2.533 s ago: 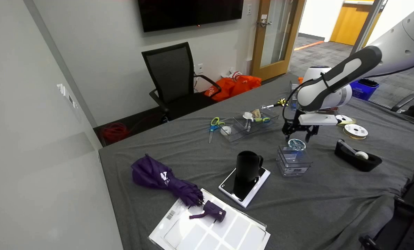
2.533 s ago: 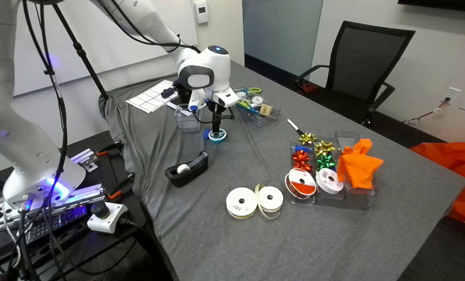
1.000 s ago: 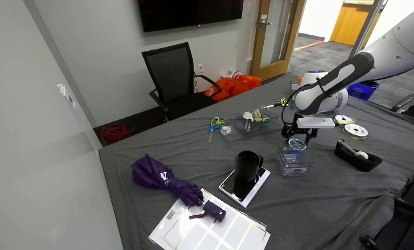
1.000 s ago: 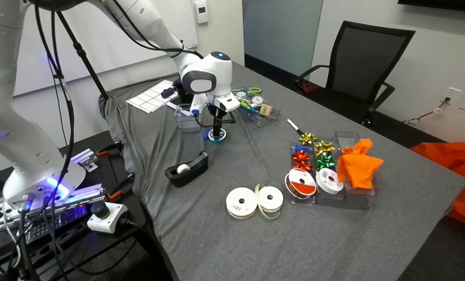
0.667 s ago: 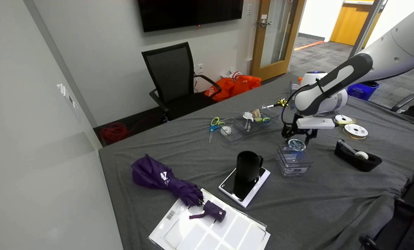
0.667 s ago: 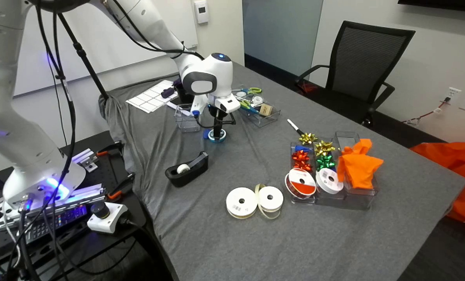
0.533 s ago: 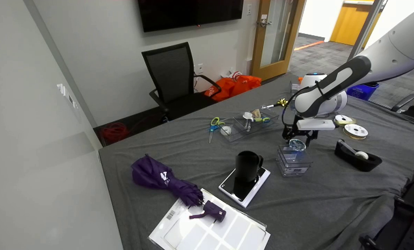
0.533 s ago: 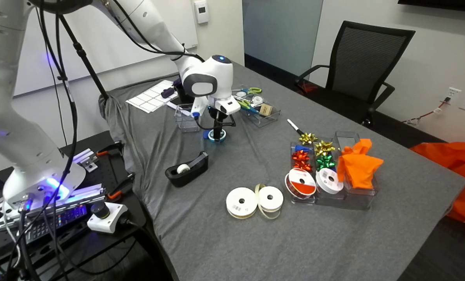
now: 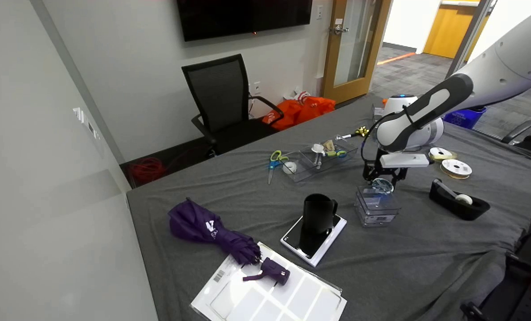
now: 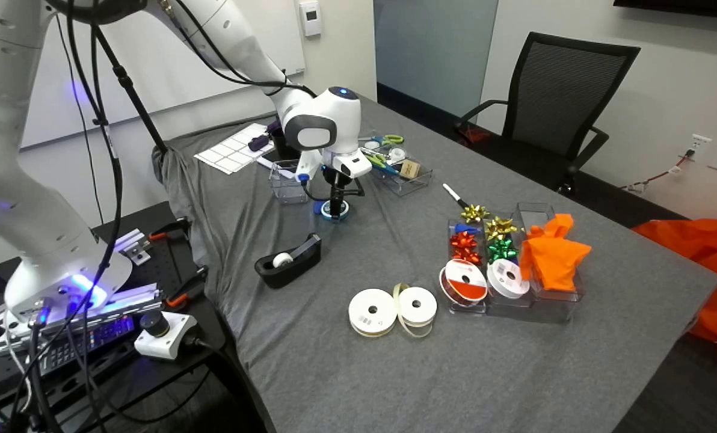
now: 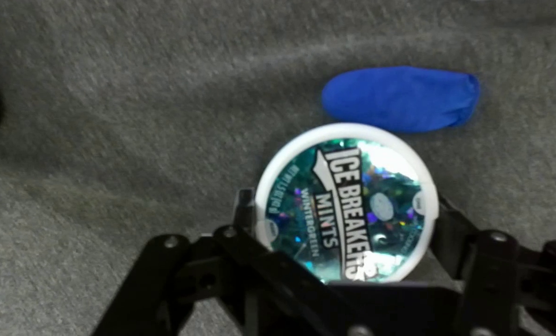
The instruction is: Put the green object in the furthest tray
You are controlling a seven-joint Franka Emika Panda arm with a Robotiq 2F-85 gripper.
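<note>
Down at the grey, lightly rumpled, cloth-covered worktop [image 10: 485, 373] now, with the claw [image 11: 347, 223] spread wide astride the green object [image 11: 348, 205]. Lying flat there, right between the fingers [image 11: 453, 242], hemmed in closely at the rim on both sides! Cannot tell whether gripping it or merely flanking it. Looking at a round, shallow case, white-rimmed, with a glittering, foil-like teal face. Reading ICE BREAKERS MINTS and WINTERGREEN off that face, in the wrist view only. Also in that close look, just past the fingers: catching a smooth blue oblong [image 11: 401, 98], rounded at one end and puckered at the other, right next to the rim; cannot tell whether touching it.

Across to both exterior views, finding a clear, hard-walled tub [image 9: 374, 209] near the claw and, farther off from it, a boat-shaped black tape dispenser [image 10: 280, 276], plus flat white ribbon spools [image 10: 373, 311]. Well apart from the claw, in an exterior view, picking out a folded umbrella [image 9: 205, 227] in loose purple fabric, shown whole only there. And in an exterior view only: spotting crinkled, shiny red bows [image 10: 464, 240] and a green bow [image 10: 503, 248], in see-through trays [image 10: 551, 310] well apart from the claw.
</note>
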